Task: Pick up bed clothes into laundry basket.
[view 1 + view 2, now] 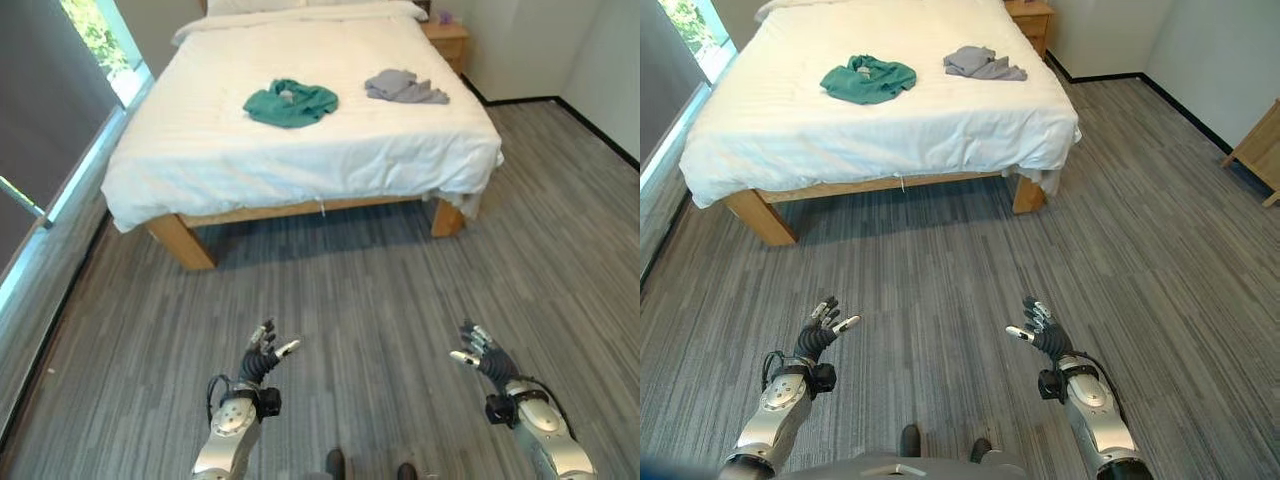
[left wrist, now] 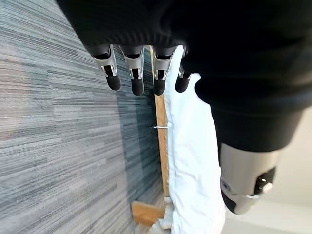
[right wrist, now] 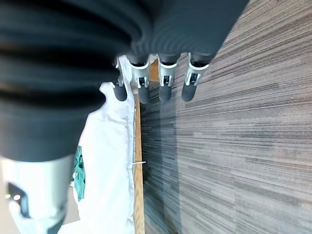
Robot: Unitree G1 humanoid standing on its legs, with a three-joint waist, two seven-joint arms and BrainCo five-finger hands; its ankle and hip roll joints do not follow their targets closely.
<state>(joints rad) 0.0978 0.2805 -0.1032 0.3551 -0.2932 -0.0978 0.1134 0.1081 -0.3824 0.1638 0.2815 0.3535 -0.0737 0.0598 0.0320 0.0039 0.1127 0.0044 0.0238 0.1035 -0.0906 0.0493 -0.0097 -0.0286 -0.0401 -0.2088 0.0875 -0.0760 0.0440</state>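
Note:
A crumpled green garment point(image 1: 291, 102) lies near the middle of the white bed point(image 1: 200, 150), with a grey garment point(image 1: 403, 87) to its right. Both my hands hover high over the floor, well short of the bed. My left hand point(image 1: 260, 362) is open, fingers relaxed and empty. At the right, my right hand point(image 1: 485, 352) is open and empty too. In the wrist views the fingers point(image 2: 136, 80) of the left hand and the fingers point(image 3: 165, 87) of the right hand hang straight over the floor, the bed's edge beyond.
Grey wood-look flooring point(image 1: 380, 290) stretches between me and the bed. A wooden nightstand point(image 1: 447, 40) stands at the bed's far right. A window point(image 1: 90, 40) runs along the left wall. A wooden furniture corner point(image 1: 1262, 150) shows at the right.

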